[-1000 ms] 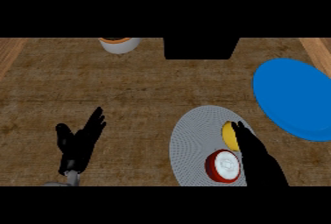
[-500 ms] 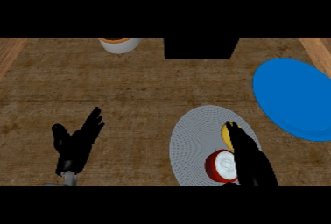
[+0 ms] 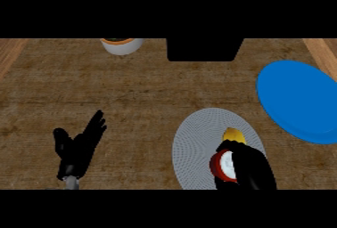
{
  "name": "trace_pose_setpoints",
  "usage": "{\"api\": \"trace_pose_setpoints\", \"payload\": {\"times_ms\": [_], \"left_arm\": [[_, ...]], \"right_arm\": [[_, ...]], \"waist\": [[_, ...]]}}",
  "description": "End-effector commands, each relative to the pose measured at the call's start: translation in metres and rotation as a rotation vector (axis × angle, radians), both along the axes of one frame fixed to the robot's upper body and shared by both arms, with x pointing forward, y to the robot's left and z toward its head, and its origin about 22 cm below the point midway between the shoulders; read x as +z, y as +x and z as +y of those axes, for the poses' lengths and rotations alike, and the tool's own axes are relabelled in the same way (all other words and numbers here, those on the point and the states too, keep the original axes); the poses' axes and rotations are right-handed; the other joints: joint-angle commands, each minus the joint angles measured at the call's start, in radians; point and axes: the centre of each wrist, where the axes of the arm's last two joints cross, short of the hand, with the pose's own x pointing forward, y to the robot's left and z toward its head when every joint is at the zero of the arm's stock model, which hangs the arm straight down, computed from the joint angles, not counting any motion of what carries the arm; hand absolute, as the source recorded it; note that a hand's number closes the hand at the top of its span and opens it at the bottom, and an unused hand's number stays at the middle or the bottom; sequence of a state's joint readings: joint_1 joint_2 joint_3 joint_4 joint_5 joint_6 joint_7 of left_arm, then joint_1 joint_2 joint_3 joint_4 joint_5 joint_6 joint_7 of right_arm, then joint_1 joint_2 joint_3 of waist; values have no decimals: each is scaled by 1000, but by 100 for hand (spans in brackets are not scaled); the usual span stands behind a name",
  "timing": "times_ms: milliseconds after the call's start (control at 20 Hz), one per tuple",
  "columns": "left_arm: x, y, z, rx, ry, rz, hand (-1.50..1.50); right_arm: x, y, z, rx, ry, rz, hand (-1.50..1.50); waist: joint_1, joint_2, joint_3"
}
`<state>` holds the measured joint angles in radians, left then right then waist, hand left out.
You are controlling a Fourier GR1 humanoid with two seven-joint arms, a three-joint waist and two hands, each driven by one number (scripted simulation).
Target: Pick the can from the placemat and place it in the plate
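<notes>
A can (image 3: pixel 223 165) with a red body and white top lies on the grey round placemat (image 3: pixel 197 138), with a yellow part (image 3: pixel 233 135) showing just beyond it. My right hand (image 3: pixel 251 168) covers the can's right side, its fingers curling over it and hiding much of it. The blue plate (image 3: pixel 299 100) sits to the upper right, apart from the placemat. My left hand (image 3: pixel 79 148) rests open at the lower left, fingers up, away from everything.
A white pot (image 3: pixel 122 45) with an orange rim stands at the back edge, left of centre. A black block (image 3: pixel 204 49) sits at the back middle. Wooden rails (image 3: pixel 321 50) border the counter's left and right sides.
My right hand has slid left and closed in over the can, hiding more of it. The left hand has shifted only slightly.
</notes>
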<state>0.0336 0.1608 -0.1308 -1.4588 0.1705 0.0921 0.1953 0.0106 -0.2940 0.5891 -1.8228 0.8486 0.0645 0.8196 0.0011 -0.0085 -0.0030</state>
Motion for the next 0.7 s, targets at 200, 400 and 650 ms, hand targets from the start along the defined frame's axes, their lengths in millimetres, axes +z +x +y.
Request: {"api": "trace_pose_setpoints", "payload": {"times_ms": [200,400,650], "left_arm": [[-4,-3,-5,-5,22,32,0],[-7,3,-3,-20,6,27,0],[8,10,-10,-62,10,-17,0]], "right_arm": [[5,6,8,24,-70,-90,150],[13,65,8,-303,-19,-236,150],[39,113,-17,-748,-44,-351,150]], "waist": [[0,8,3],[23,20,2],[70,42,0]]}}
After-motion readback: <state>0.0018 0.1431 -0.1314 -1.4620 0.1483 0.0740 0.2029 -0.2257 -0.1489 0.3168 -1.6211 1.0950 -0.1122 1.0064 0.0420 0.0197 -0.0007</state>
